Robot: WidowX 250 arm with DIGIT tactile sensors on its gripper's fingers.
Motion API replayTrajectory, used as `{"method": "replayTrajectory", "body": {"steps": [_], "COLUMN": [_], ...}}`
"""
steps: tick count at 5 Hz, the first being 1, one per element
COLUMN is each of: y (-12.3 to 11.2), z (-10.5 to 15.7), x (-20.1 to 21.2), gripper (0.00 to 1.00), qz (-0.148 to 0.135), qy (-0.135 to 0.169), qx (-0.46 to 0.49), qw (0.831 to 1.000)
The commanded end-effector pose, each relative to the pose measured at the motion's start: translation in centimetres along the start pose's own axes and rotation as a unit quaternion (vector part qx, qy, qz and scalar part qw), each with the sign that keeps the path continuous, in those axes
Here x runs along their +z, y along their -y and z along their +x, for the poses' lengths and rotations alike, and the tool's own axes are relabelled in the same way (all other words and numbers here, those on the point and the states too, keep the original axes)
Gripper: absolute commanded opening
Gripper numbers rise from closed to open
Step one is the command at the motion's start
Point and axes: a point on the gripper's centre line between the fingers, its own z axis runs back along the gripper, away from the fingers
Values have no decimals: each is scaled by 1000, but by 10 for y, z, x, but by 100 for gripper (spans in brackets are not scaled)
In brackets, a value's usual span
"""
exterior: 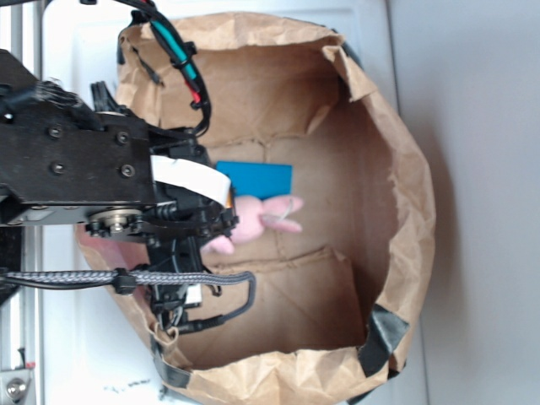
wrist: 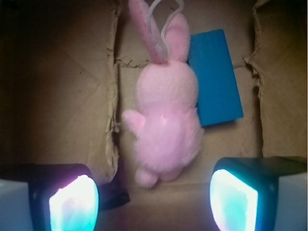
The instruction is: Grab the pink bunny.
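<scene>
Fingers [wrist: 154, 197] spread apart, I hover above the pink bunny [wrist: 166, 120], which lies on the paper bag [exterior: 371, 169] floor touching a blue block [wrist: 216, 79].

Robot lab, paper bag [exterior: 371, 169] workspace, metal rail [exterior: 18, 253]
</scene>
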Motion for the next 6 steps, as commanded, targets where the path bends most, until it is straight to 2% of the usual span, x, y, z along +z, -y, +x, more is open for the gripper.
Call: {"method": "replayTrajectory", "body": {"steps": [1,4,6], "y": [5,20,9], "z": [4,14,15], "x": [-10,-45,-68], "gripper": [100,100,100], "qz": [12,36,72], "qy": [0,-25,-41], "qx": [-5,-15,-6], "qw": [1000,999,997]}}
